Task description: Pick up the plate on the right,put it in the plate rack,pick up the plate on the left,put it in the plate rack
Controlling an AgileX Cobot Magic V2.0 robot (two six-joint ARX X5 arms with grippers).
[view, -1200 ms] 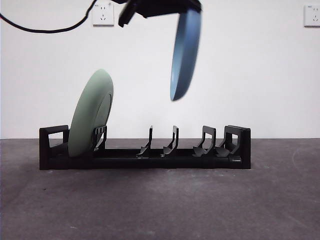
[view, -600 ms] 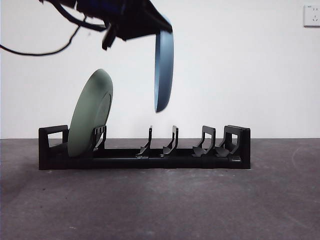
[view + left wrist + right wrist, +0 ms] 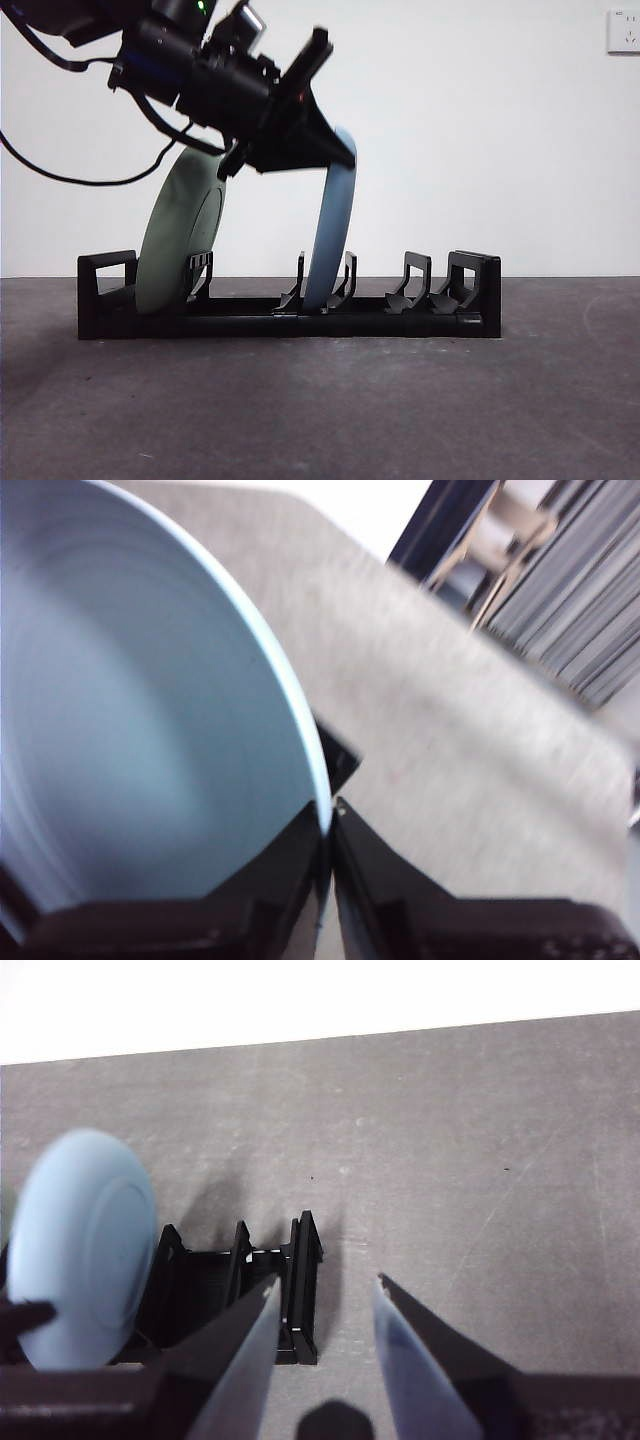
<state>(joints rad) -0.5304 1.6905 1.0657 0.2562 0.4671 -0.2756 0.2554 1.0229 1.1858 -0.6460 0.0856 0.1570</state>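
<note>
The blue plate (image 3: 328, 225) stands almost upright on edge in the plate rack (image 3: 290, 310), its lower rim seated between the two middle prongs, leaning slightly. The green plate (image 3: 182, 235) already leans in the end slot. The left pincer (image 3: 300, 130) is clamped on the blue plate's top rim, directly above the slot. The right pincer (image 3: 322, 1305) hangs apart, jaws spread and empty, over the tabletop (image 3: 320, 400). No readable writing shows.
</note>
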